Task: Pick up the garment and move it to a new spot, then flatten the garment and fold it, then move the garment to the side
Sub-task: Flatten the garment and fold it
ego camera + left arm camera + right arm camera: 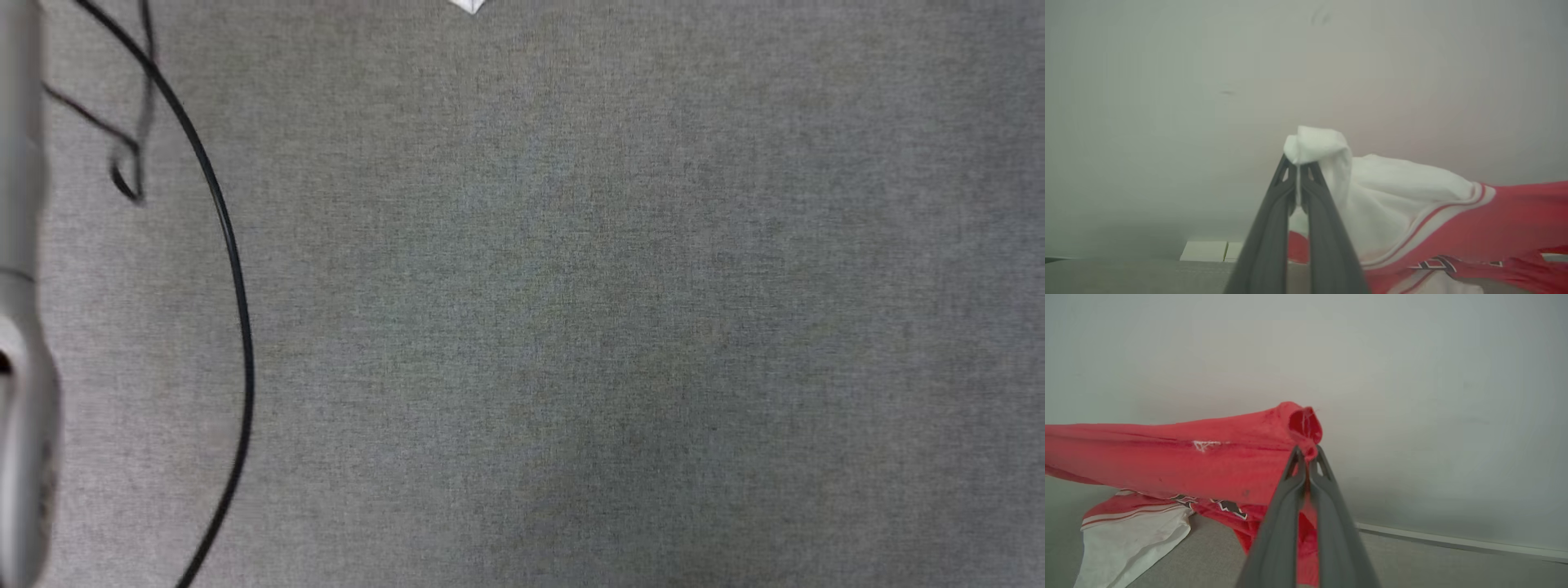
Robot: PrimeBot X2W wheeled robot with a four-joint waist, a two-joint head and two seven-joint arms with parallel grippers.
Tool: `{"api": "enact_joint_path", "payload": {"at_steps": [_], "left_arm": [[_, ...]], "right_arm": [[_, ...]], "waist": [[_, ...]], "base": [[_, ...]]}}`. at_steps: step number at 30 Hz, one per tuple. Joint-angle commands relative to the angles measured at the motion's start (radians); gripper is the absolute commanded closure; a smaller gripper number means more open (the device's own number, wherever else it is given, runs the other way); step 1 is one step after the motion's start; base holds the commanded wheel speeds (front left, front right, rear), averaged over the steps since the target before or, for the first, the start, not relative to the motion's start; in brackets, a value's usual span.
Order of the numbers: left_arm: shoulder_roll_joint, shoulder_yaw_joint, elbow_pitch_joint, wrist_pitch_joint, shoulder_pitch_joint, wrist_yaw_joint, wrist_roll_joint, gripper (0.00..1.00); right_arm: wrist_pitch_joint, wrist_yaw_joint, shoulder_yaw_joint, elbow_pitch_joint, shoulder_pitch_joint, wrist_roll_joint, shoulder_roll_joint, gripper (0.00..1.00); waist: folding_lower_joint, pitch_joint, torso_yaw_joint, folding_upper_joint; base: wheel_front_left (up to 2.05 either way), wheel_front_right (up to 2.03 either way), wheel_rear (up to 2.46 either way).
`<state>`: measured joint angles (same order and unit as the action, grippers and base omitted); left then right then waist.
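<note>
Two pincers, one garment. The left pincer (1299, 167) is clamped on a bunched white sleeve of the garment (1453, 220), which stretches off toward 3 o'clock, its lower part drooping onto the grey table (1126, 275). The right pincer (1306, 453) is pinched shut on a red fold, cloth running toward 9 o'clock. One black cable (237, 286) curves at the head view's 9 o'clock. Farthest, one pale wall (1412, 375)

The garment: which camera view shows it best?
The right wrist view: the garment stretches red across it from the shut fingers, with lettering and a white part below. The left wrist view shows the white sleeve, striped trim and some red. The head view: perhaps one tiny white tip at the top edge.
</note>
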<state>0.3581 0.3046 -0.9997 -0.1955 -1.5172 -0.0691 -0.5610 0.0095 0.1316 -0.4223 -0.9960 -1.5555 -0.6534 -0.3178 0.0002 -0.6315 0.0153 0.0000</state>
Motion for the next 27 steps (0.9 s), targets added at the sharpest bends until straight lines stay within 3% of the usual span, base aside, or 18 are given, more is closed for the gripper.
{"api": "enact_joint_path", "payload": {"at_steps": [1, 8, 15, 27], "left_arm": [[-0.005, -0.010, -0.008, -0.009, 0.044, -0.013, -0.019, 1.00], [-0.018, -0.018, -0.006, -0.044, 0.322, -0.052, -0.087, 1.00], [-0.017, -0.014, 0.063, -0.064, 0.623, -0.055, -0.117, 1.00], [0.019, -0.039, 0.300, -0.012, 1.050, 0.033, -0.167, 1.00]], "right_arm": [[0.000, -0.002, -0.018, 0.021, 0.038, -0.019, -0.016, 1.00], [-0.026, -0.002, -0.121, 0.136, 0.334, -0.145, -0.067, 1.00], [-0.077, -0.002, -0.151, 0.205, 0.616, -0.251, -0.119, 1.00], [-0.133, -0.002, -0.135, 0.262, 0.929, -0.324, -0.161, 1.00]], "waist": [[-0.0002, 0.014, -0.001, 0.0000], [-0.0002, 0.116, -0.005, 0.0000], [-0.0002, 0.237, -0.008, 0.0000], [-0.0002, 0.409, -0.018, 0.0000]], "base": [[0.00, 0.00, 0.00], [0.00, 0.00, 0.00], [0.00, 0.00, 0.00], [0.00, 0.00, 0.00]]}}
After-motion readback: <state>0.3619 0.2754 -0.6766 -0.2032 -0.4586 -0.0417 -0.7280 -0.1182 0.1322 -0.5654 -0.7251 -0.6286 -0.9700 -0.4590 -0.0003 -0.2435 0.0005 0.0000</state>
